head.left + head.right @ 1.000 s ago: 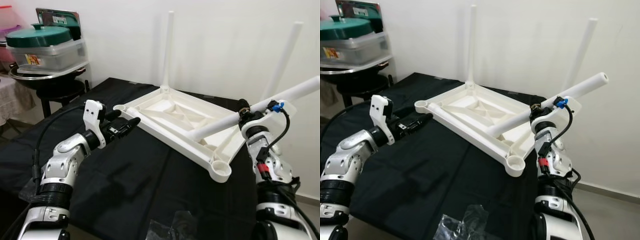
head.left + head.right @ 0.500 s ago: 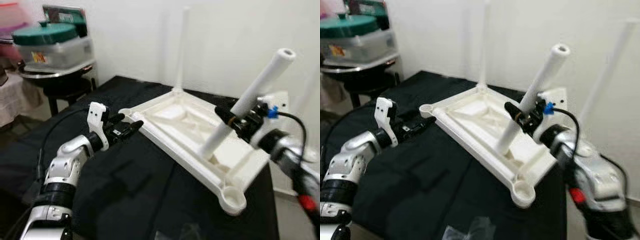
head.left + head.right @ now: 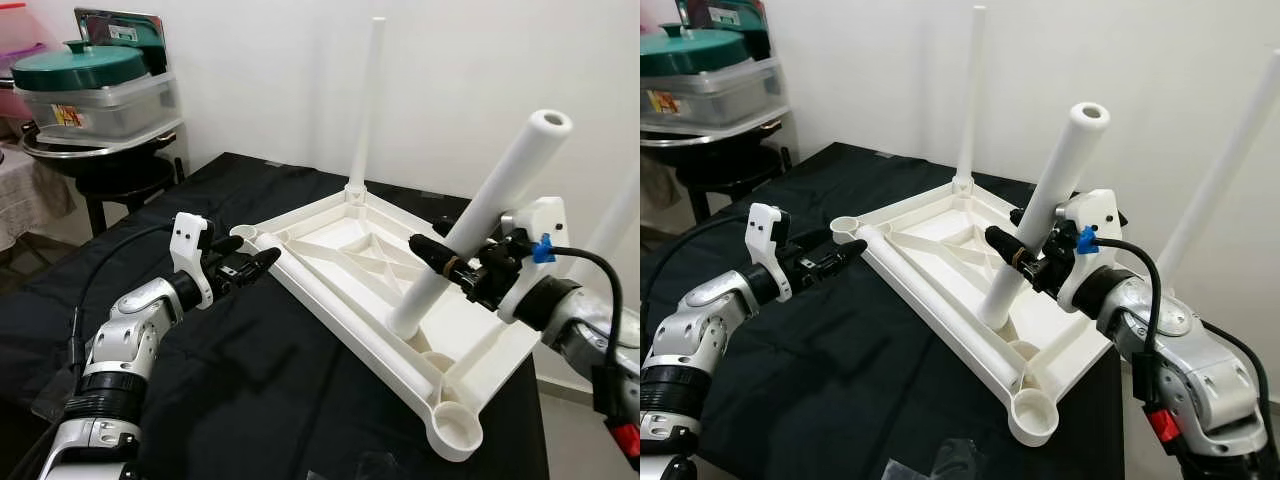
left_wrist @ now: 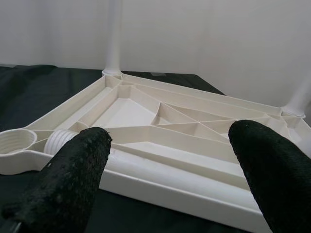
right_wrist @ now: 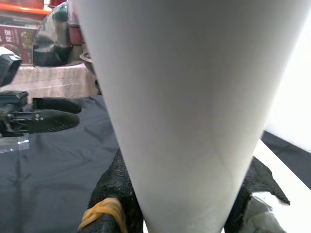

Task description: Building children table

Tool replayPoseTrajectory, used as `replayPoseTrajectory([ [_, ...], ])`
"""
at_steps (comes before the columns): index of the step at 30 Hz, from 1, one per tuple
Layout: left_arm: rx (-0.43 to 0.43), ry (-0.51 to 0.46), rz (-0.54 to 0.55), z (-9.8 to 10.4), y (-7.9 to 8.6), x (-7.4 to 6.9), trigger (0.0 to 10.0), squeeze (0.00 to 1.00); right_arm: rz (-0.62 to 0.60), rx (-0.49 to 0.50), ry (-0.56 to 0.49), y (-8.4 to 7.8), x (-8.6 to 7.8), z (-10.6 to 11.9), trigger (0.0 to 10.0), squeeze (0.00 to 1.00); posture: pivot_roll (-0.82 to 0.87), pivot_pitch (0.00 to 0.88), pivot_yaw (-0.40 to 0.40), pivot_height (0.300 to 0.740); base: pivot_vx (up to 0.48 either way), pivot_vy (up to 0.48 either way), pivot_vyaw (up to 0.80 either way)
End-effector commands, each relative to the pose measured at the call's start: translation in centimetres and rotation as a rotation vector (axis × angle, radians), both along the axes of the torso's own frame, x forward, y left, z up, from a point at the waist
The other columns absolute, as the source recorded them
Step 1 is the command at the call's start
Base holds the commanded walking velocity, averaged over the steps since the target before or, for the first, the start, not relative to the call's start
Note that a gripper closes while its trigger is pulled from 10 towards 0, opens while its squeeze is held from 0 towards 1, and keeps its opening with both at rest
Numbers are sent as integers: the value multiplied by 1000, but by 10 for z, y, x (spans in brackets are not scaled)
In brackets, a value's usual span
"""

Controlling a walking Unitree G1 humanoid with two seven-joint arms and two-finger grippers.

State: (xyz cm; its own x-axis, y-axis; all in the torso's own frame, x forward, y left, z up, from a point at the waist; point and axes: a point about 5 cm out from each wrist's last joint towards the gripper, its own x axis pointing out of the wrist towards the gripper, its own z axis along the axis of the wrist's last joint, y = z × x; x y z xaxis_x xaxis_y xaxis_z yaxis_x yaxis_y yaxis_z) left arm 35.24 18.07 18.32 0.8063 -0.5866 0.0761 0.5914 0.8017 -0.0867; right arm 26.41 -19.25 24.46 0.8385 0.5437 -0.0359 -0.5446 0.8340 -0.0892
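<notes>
Black cloth (image 3: pixel 250 370): right end effector (image 3: pixel 1025 262) pinching leg (image 3: pixel 1040 205); left end effector (image 3: pixel 252 262) spread.

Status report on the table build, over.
Right gripper shut on a white leg, tilted over the upturned tabletop. Left gripper open at its near-left corner. Two legs upright at the far corners; near sockets empty.

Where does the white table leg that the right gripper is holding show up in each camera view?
Left eye view: loose leg, right of centre, tilted, in the right gripper.
Right eye view: the same leg, centre.
Left wrist view: not in it.
Right wrist view: leg close up between black fingers.
Shared landmark: upside-down tabletop.
</notes>
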Motion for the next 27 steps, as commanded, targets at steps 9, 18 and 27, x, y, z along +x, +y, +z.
replayPoseTrajectory([
  [9, 16, 18, -7, -7, -10, 0, 10000, 1000, -159, 42, 139, -3, 21, -20, 0, 0, 0, 0, -15, 740, 0, 0, 0],
  [18, 20, 21, -13, -8, -10, -2, 10000, 1000, -155, -58, 27, -21, 21, 22, 0, 0, -9, 0, -10, 740, 0, 0, 0],
  [27, 10, 22, -31, -10, -16, -3, 10000, 1000, -255, -76, -153, -44, 32, 73, 0, 0, -6, 0, -12, 740, 0, 0, 0],
])
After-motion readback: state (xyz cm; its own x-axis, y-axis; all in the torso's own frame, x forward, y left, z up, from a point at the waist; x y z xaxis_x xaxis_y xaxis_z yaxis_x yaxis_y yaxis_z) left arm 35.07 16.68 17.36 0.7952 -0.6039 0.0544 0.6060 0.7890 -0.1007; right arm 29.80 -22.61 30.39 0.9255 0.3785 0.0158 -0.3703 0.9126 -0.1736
